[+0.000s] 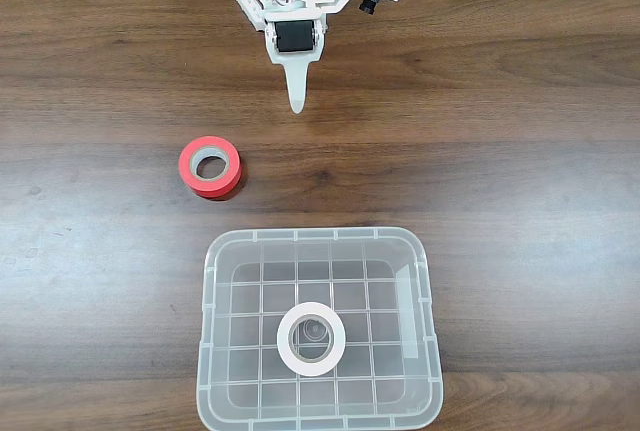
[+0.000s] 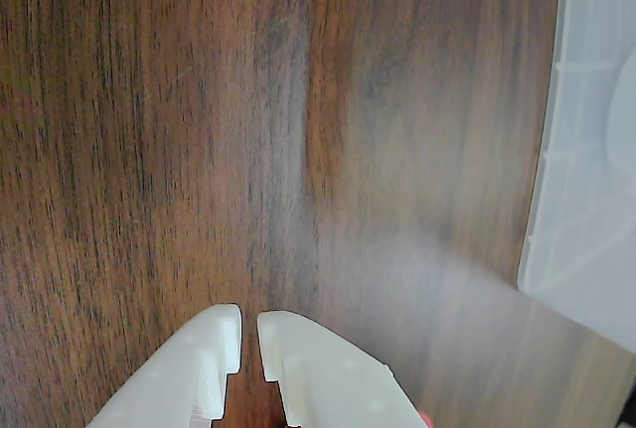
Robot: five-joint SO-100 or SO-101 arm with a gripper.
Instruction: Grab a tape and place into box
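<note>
Your pincer [image 2: 248,334], at the wrist view's bottom edge, is showing its fingers nearly together, empty, cut off below. The box [image 2: 581,200] is blurring at that frame's right edge. In the fixed view's lower centre, the tape [image 1: 311,339], a white ring, is lying flat inside the box, while a red-orange roll [image 1: 211,166] is sitting upper left of it.
</note>
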